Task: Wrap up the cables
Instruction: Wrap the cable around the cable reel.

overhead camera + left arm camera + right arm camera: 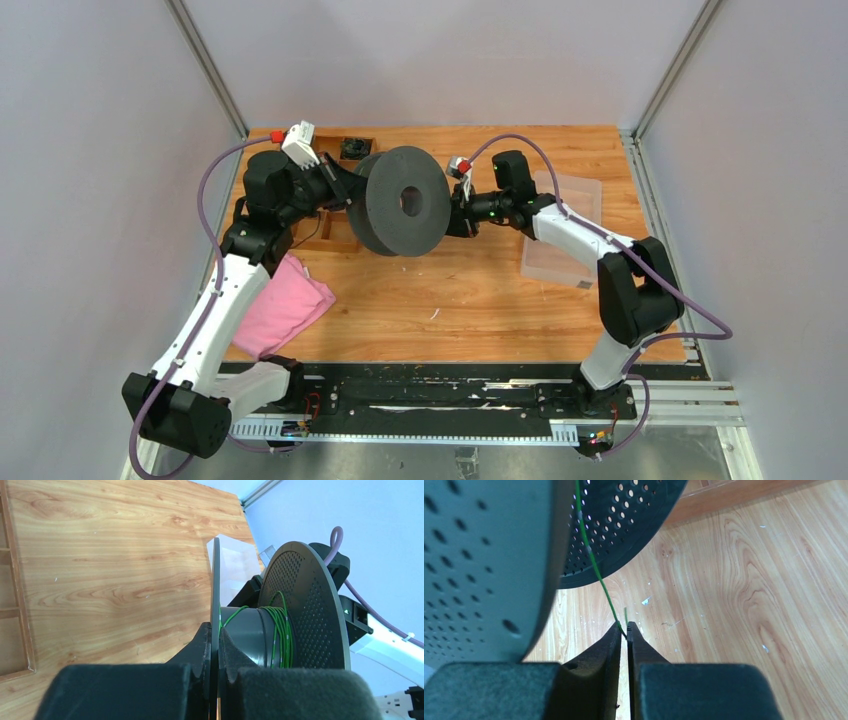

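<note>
Two right fingers (611, 650) pinch the green cable (596, 572) below the spool (624, 525)

The left arm (212, 312) and right arm (570, 235) have white shells between bulky black joint housings. A purple hose (205, 195) runs along the left arm, and a second hose (690, 305) along the right. A white camera (298, 143) with a red cap sits on the left wrist. Small green lights (497, 212) glow on the right arm. The right gripper (623, 636) has matte black fingers (606, 655) tapering to thin wedges.

Lab cell, white panels (430, 60) (aluminium-framed), wooden table (480, 290)
</note>
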### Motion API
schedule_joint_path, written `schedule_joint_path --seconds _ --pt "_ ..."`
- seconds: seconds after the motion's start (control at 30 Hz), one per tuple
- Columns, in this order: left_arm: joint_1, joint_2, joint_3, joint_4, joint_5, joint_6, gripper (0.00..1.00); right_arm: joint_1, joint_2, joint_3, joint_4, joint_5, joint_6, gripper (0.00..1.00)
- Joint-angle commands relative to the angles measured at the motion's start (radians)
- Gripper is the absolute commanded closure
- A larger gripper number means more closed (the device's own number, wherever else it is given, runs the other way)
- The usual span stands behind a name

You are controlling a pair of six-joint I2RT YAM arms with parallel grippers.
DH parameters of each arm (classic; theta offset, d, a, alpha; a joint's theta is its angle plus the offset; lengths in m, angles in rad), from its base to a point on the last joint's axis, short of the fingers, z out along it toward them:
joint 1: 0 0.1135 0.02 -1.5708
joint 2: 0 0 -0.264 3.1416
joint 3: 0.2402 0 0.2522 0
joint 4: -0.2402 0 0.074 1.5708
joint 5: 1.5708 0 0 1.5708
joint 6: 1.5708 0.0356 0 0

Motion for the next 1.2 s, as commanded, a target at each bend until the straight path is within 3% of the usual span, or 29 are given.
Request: schedule_joint_path --seconds 0.0,0.27,0.53,0.7,0.9,1.17 --pt "0.010 -0.014 -0.001 0.080 0.027 -0.039 1.00 0.012 0.009 0.011 0.032 0.003 0.035 0.95" --pt "0.034 -0.015 0.004 0.052 -0.019 -0.050 1.00 -0.002 -0.021 -0.054 0.068 -0.005 0.101 0.99" --pt "0.041 0.034 0.075 -0.025 -0.246 -0.003 1.00 0.020 -0.109 -0.173 0.150 -0.024 0.250 0.99" --pt "0.041 0.066 0.096 -0.047 -0.344 -0.005 1.00 0.108 -0.164 -0.178 0.153 0.006 0.274 0.99" --pt "0.041 0.092 0.110 -0.059 -0.417 -0.019 1.00 0.231 -0.164 -0.103 0.085 0.076 0.263 0.99" --pt "0.032 0.100 0.097 -0.055 -0.460 0.000 1.00 0.335 -0.084 0.123 -0.108 0.160 0.281 0.99"
